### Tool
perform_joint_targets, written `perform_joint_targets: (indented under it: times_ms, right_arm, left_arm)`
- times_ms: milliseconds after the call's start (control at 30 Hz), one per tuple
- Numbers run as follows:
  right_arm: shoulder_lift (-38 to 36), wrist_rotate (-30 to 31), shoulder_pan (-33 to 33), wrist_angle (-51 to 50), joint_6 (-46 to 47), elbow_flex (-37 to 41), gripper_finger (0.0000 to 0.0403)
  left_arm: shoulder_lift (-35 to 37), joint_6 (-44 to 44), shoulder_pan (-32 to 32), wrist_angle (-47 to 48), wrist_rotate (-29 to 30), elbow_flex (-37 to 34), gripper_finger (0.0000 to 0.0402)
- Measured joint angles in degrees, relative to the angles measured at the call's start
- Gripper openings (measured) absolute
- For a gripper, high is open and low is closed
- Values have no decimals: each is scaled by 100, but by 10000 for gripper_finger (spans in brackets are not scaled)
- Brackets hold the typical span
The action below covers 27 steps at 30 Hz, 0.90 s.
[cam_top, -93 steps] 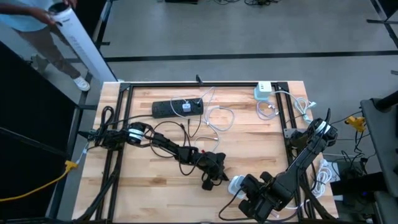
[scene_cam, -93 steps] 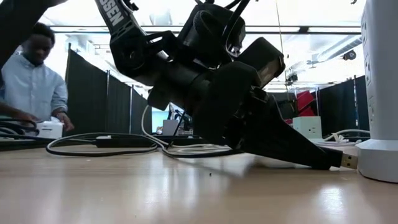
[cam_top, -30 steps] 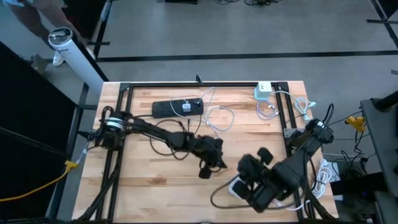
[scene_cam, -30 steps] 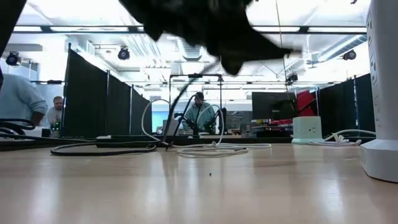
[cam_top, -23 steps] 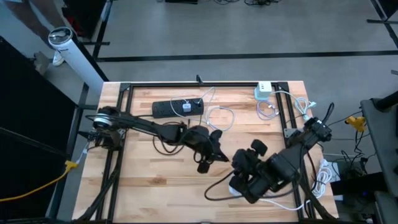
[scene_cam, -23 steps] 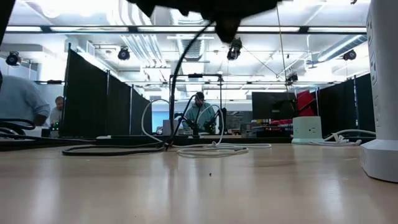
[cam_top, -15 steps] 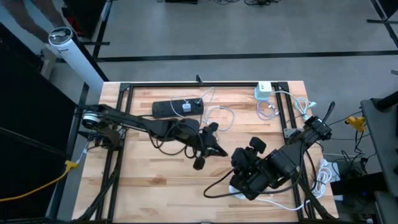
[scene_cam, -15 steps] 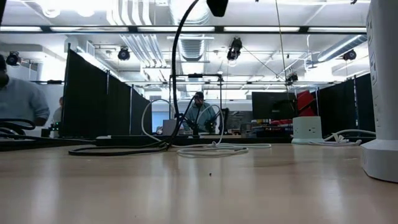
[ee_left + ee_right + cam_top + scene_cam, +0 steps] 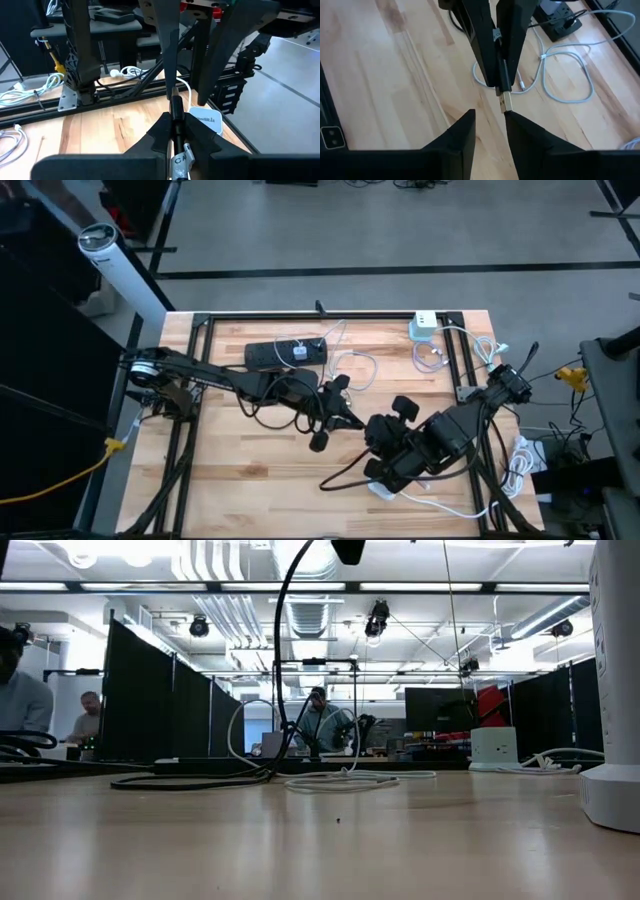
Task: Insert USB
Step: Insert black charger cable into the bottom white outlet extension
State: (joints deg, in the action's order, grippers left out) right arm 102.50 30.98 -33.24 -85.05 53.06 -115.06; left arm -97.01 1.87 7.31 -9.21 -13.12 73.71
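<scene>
Left end effector (image 9: 496, 37) clamps USB plug (image 9: 505, 102), lifted since earlier; right end effector (image 9: 490, 120) parted, moved closer

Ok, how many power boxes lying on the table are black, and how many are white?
Black: 1, the power strip
White: 2, the charger at the far edge and the box under the right arm
Total: 3

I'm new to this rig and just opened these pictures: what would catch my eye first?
Mid-table, the left gripper is shut on a black USB cable plug, its metal tip pointing at the right gripper. The right gripper's fingers stand apart just before that tip. A white power hub lies on the wooden table below them.
</scene>
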Motion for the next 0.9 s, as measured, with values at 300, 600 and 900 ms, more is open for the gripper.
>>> perform_joint_targets:
  times_ms: [300, 600, 900]
  right_arm:
    - [-9, 77, 74, 26, -517, -83, 66]
    - [-18, -225, 171, 37, -717, -81, 32]
    - [-66, -359, 228, 98, -656, -81, 4]
  left_arm:
    - [2, -4, 13, -97, -232, 0, 21]
    - [4, -19, 24, -110, -234, 0, 21]
    - [4, 63, 12, -80, -232, 0, 21]
